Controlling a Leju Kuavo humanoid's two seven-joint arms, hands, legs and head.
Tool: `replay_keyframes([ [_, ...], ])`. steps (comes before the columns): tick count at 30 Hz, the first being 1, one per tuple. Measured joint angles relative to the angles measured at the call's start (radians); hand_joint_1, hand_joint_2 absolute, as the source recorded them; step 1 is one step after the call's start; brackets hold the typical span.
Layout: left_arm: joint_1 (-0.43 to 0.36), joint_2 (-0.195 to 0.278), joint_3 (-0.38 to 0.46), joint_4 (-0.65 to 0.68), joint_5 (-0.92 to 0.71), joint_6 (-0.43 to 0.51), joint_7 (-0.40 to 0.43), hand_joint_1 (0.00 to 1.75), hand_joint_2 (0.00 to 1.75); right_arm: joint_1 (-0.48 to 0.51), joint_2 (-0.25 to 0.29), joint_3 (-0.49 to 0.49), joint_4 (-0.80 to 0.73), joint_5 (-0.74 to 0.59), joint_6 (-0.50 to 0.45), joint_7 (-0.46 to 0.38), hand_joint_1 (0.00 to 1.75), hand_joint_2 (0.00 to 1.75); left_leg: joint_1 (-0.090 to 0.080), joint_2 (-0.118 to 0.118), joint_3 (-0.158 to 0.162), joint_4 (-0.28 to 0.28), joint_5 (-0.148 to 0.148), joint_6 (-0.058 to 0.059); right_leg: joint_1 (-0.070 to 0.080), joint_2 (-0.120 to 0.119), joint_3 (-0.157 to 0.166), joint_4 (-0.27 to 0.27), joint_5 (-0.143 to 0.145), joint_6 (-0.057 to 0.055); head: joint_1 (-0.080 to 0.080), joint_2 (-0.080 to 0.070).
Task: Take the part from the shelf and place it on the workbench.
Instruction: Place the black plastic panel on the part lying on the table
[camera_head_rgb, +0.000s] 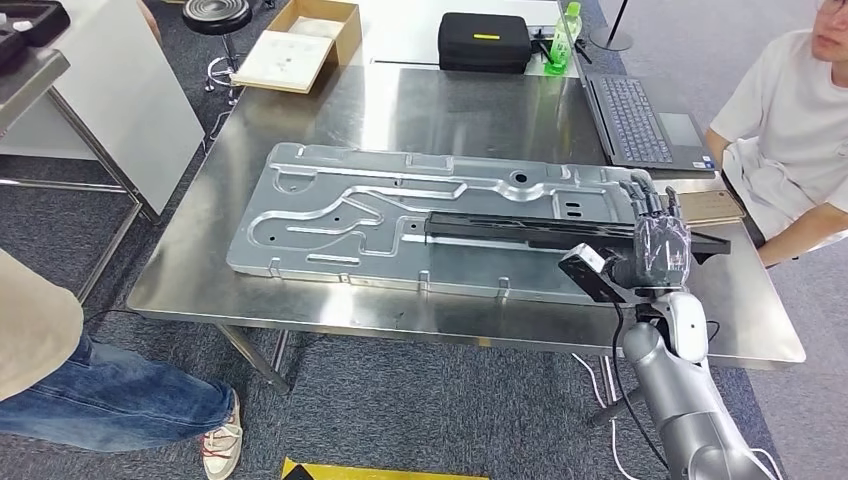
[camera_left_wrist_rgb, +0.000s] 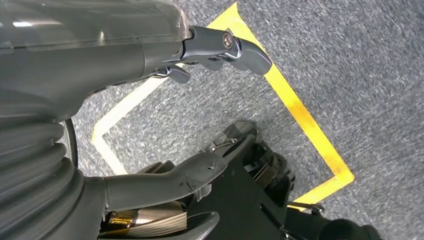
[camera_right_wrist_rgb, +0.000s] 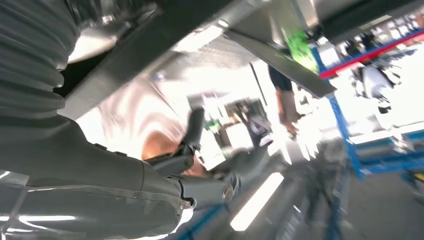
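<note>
Head view: large stamped metal part (camera_head_rgb: 400, 215) lies flat on the steel desk (camera_head_rgb: 300, 300), spanning centre-left to centre-right of the frame. A long black bar (camera_head_rgb: 530, 228) rests on its right half, running lengthwise and reaching past the part's right end.

Right hand (camera_head_rgb: 655, 235) at centre-right of the frame, over the right end of the part, silver arm coming up from the lower right. Fingers (camera_head_rgb: 645, 195) point away from the robot and look extended and slightly apart; cannot tell whether they touch the bar or the part. Right wrist view is blurred; the fingers (camera_right_wrist_rgb: 192, 130) look spread with nothing between them.

Left hand (camera_left_wrist_rgb: 150, 100), left wrist view: hangs over grey carpet with a yellow floor line (camera_left_wrist_rgb: 300, 115); thumb and fingers apart, holding nothing.

Far edge of the desk, head view: black case (camera_head_rgb: 484, 42) at top centre, green bottle (camera_head_rgb: 565, 35) just right of it, laptop (camera_head_rgb: 645, 120) at upper right, cardboard box (camera_head_rgb: 300, 45) at upper left. One person (camera_head_rgb: 780, 130) sits at the right edge; another stands at the lower left.
</note>
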Motion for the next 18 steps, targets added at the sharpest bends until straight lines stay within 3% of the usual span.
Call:
replay_keyframes([
  [2, -0.001, 0.000, 0.006, 0.000, -0.002, 0.000, 0.001, 0.00, 1.75, -0.019, -0.004, -0.014, 0.019, -0.048, 0.055, 0.028, 0.00, 1.75, -0.003, -0.001, -0.004, 0.010, -0.006, -0.011, 0.001, -0.003, 0.050, -0.098, 0.028, -0.004, 0.000, 0.000],
  [3, -0.001, 0.000, 0.009, 0.000, -0.004, 0.001, 0.001, 0.00, 1.75, -0.028, -0.006, -0.021, 0.029, -0.066, 0.077, 0.037, 0.00, 1.75, -0.004, -0.001, -0.006, 0.012, -0.007, -0.016, 0.004, -0.003, 0.056, -0.114, 0.027, -0.009, 0.000, 0.000],
  [5, 0.000, 0.000, 0.013, 0.000, -0.007, 0.001, 0.002, 0.00, 0.87, -0.041, -0.012, -0.032, 0.047, -0.084, 0.100, 0.044, 0.00, 1.75, -0.004, -0.001, -0.007, 0.012, -0.007, -0.027, 0.007, 0.000, 0.055, -0.116, 0.029, -0.025, -0.001, 0.000],
  [7, 0.000, 0.000, 0.016, 0.000, -0.008, 0.001, 0.002, 0.00, 0.00, -0.055, -0.015, -0.036, 0.061, -0.090, 0.110, 0.046, 0.00, 1.75, -0.001, -0.001, -0.017, 0.035, -0.026, -0.037, 0.006, 0.002, 0.056, -0.121, 0.033, -0.038, -0.001, 0.000],
  [10, 0.000, 0.000, 0.020, 0.000, -0.009, 0.001, 0.002, 0.00, 0.00, -0.081, -0.016, -0.047, 0.090, -0.162, 0.203, 0.068, 0.00, 1.75, 0.001, -0.002, -0.088, 0.192, -0.112, -0.043, 0.010, 0.002, 0.056, -0.123, 0.036, -0.053, -0.001, 0.000],
  [12, 0.002, 0.000, 0.022, 0.000, -0.011, 0.001, 0.002, 0.00, 0.00, -0.105, -0.016, -0.066, 0.131, -0.260, 0.333, 0.092, 0.00, 1.75, 0.001, -0.003, -0.131, 0.283, -0.139, -0.043, 0.015, 0.003, 0.055, -0.123, 0.036, -0.055, -0.001, 0.000],
  [13, 0.002, 0.000, 0.023, 0.000, -0.013, 0.002, 0.002, 0.00, 0.00, -0.118, -0.018, -0.076, 0.157, -0.305, 0.399, 0.100, 0.00, 1.75, 0.001, -0.003, -0.130, 0.281, -0.126, -0.041, 0.017, 0.004, 0.055, -0.122, 0.036, -0.055, 0.000, 0.000],
  [14, 0.002, 0.001, 0.025, 0.000, -0.015, 0.002, 0.002, 0.00, 0.00, -0.133, -0.021, -0.085, 0.183, -0.343, 0.457, 0.105, 0.00, 1.75, 0.001, -0.003, -0.111, 0.240, -0.098, -0.037, 0.018, 0.006, 0.055, -0.121, 0.036, -0.055, -0.001, 0.000],
  [16, 0.000, 0.002, 0.028, 0.000, -0.018, 0.002, 0.002, 0.00, 0.00, -0.162, -0.028, -0.093, 0.228, -0.387, 0.536, 0.106, 0.00, 1.75, -0.003, -0.004, -0.047, 0.111, -0.038, -0.026, 0.020, 0.008, 0.055, -0.119, 0.035, -0.053, -0.001, 0.000],
  [18, -0.003, 0.004, 0.032, 0.000, -0.021, 0.002, 0.002, 0.00, 0.00, -0.185, -0.036, -0.096, 0.264, -0.416, 0.580, 0.097, 0.00, 0.87, -0.007, -0.004, -0.010, 0.032, -0.016, -0.019, 0.022, 0.009, 0.052, -0.117, 0.036, -0.046, 0.000, 0.000],
])
